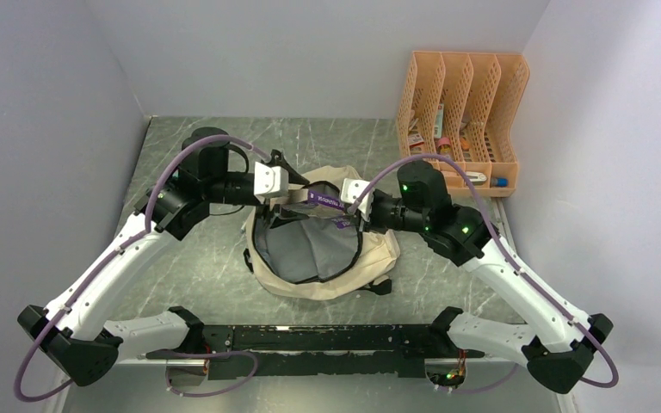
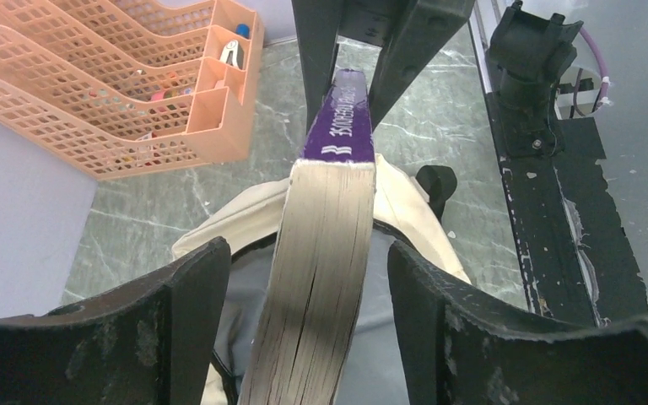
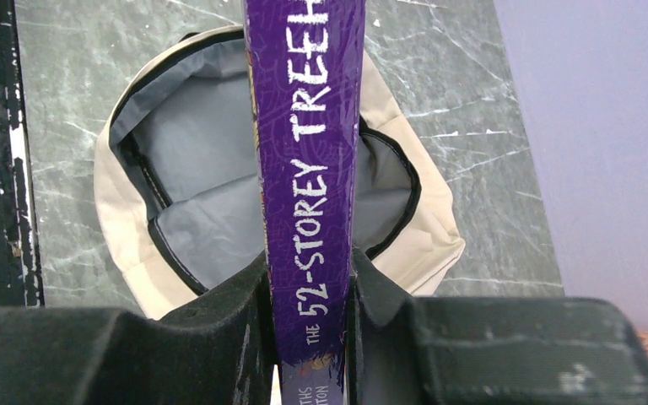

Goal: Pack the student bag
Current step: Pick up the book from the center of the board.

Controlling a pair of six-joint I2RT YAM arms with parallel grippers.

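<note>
The student bag (image 1: 323, 280) lies open on the table, beige outside with grey lining (image 3: 194, 169). A thick purple book (image 1: 325, 200), spine lettered "The 52-Storey Treehouse" (image 3: 308, 169), hangs above the bag's mouth. My right gripper (image 3: 308, 270) is shut on the book's spine end, with both pads pressed against the covers. My left gripper (image 2: 305, 253) straddles the book's page edge (image 2: 321, 278) from the other side. It is open, with a gap between each finger and the book. From above, the left gripper (image 1: 286, 191) and right gripper (image 1: 355, 200) face each other over the bag's far rim.
An orange perforated file organizer (image 1: 460, 112) with small stationery stands at the back right of the table (image 2: 118, 84). A black rail (image 1: 310, 340) runs along the near edge between the arm bases. Grey walls enclose the marble-patterned table (image 1: 189, 284) on three sides.
</note>
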